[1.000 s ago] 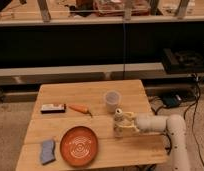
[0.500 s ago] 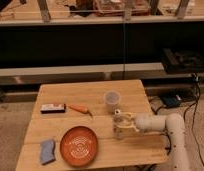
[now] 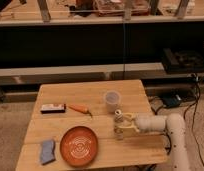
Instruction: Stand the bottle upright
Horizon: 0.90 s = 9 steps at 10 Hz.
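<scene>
The bottle (image 3: pixel 117 117) is sitting on the table's (image 3: pixel 55 92) right side, just nearer than the cup (image 3: pixel 111 101), where my gripper (image 3: pixel 120 124) is reaching in from the right; my jaws are open, but I cannot tell just how far or whether they are moving.

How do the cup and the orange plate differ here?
The cup is pale and translucent; the plate is orange. The cup stands tall and narrow; the plate lies flat and wide. The cup sits farther back, the plate near the front edge. Both rest on the table; the gripper is just in front of the cup.
</scene>
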{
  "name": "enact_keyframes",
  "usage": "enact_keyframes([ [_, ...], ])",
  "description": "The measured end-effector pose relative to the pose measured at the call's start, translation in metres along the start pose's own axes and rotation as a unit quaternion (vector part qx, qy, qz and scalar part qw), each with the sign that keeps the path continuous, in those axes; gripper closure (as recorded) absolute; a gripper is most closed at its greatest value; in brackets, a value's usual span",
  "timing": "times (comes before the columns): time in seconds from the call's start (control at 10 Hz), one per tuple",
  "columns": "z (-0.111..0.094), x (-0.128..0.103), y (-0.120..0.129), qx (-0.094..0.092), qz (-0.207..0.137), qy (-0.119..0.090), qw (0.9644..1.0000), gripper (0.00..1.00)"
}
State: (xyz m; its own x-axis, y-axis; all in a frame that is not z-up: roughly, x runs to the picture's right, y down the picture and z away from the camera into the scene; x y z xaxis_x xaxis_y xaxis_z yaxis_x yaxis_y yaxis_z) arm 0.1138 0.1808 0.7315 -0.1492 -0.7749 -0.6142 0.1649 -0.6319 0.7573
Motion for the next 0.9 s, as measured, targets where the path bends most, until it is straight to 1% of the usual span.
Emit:
enact_keyframes([
  [0.2,-0.0006,-0.0007,0.0,0.0,0.002,0.0,1.0,0.44],
  [0.3,-0.0015,-0.0012,-0.0001,0.001,0.003,0.0,1.0,0.31],
  [0.4,-0.0021,-0.0018,-0.001,0.003,0.003,-0.002,1.0,0.23],
  [0.5,-0.003,-0.0015,-0.001,0.002,0.003,-0.002,1.0,0.2],
  [0.9,-0.0085,0.0046,-0.0014,0.001,0.0,-0.008,1.0,0.2],
])
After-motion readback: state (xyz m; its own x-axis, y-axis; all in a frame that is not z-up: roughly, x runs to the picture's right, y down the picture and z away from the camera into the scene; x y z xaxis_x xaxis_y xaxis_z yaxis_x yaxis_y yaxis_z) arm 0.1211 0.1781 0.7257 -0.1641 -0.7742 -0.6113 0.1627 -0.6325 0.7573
